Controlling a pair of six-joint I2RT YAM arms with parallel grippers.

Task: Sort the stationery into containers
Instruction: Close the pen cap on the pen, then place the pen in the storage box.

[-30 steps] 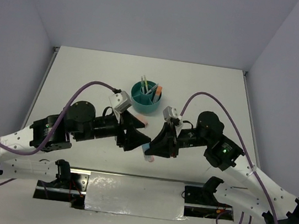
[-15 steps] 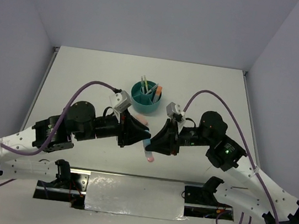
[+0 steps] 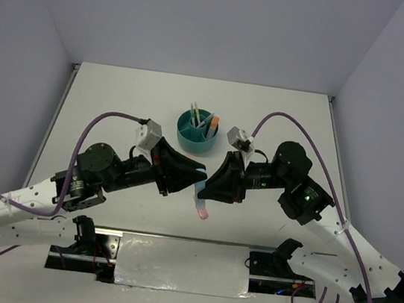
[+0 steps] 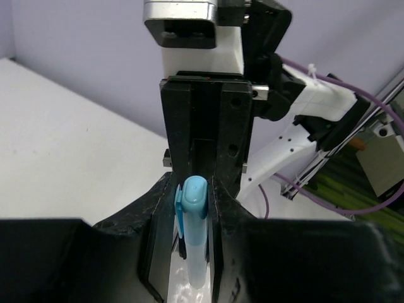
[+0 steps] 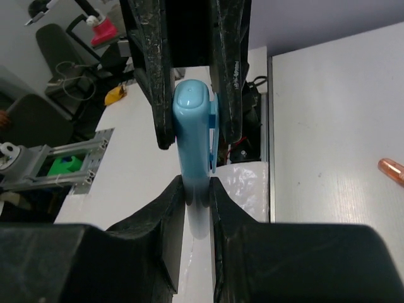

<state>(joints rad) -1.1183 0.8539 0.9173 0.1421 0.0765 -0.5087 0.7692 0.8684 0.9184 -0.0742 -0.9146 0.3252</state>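
A pen with a light-blue clipped cap (image 4: 192, 208) and a pale barrel hangs above the table between both grippers. In the top view the pen (image 3: 200, 199) points down toward the near edge. My left gripper (image 3: 195, 176) is shut on its cap end, seen in its wrist view (image 4: 194, 189). My right gripper (image 3: 209, 187) is shut on the barrel just below the cap (image 5: 196, 186). The two grippers face each other nose to nose. Behind them stands the round teal organizer (image 3: 195, 140) with several pens upright in its compartments.
A small pink piece (image 5: 391, 169) lies on the white table below my grippers. Past the table's near edge, a silver foil strip (image 3: 182, 265) lies between the arm bases. Purple cables loop over both arms.
My left gripper has shut on the cap end of the pen that my right gripper was holding. My right gripper has shifted slightly toward the back.
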